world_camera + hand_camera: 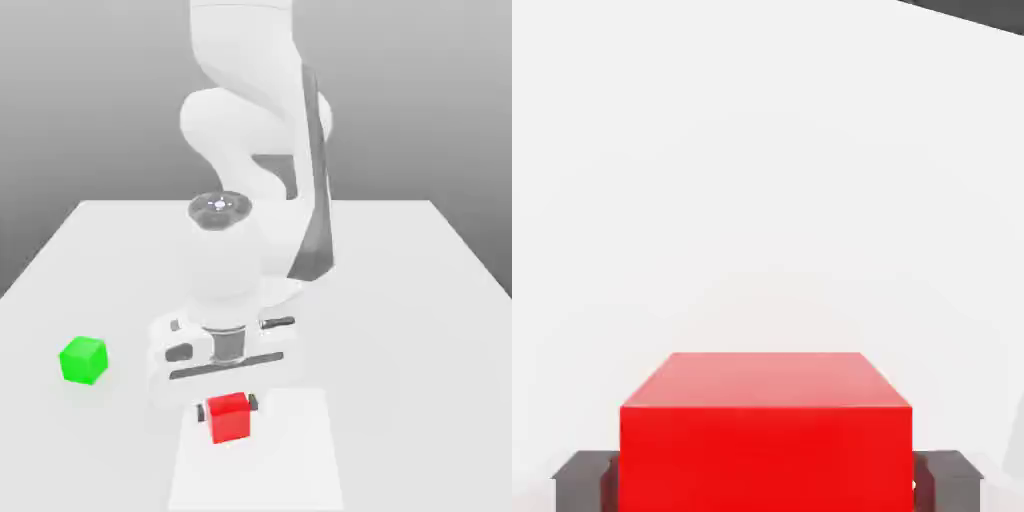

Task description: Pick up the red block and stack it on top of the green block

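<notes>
Looking over a plain white table against a flat grey backdrop, I am seeing my gripper pointing straight down, its dark fingers pressing both sides of the red block, jaws narrowed onto it. The block is sitting square between them, flat on the table; being a cube, it has no long axis. The green block is lying well apart from the gripper, toward the exterior view's left.
</notes>
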### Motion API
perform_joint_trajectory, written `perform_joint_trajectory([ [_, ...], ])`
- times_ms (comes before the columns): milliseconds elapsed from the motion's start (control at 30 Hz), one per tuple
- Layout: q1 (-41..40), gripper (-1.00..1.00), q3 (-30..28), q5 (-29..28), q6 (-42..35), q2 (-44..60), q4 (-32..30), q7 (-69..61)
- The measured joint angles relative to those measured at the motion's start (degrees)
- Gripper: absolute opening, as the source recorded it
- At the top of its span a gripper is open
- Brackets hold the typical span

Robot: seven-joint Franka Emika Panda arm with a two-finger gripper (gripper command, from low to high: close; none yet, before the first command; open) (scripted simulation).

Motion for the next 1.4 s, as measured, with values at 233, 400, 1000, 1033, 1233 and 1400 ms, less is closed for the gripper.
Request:
perform_joint_trajectory([
  [233, 0.2, -1.00, -0.8, -2.7, -5.8, -6.9, -1.0, 1.9],
  [400, -0.5, -1.00, -2.8, -4.4, -11.6, -13.9, -2.1, 3.0],
  [1000, -16.5, -1.00, -13.9, -8.4, -16.4, -20.4, -3.5, 4.6],
  [1033, -17.4, -1.00, -14.5, -8.8, -16.6, -20.8, -3.6, 4.8],
  [1233, -23.1, -1.00, -18.2, -12.0, -18.2, -22.9, -4.1, 6.6],
  [1400, -23.9, -1.00, -19.8, -9.3, -13.0, -17.4, -4.0, 4.6],
])
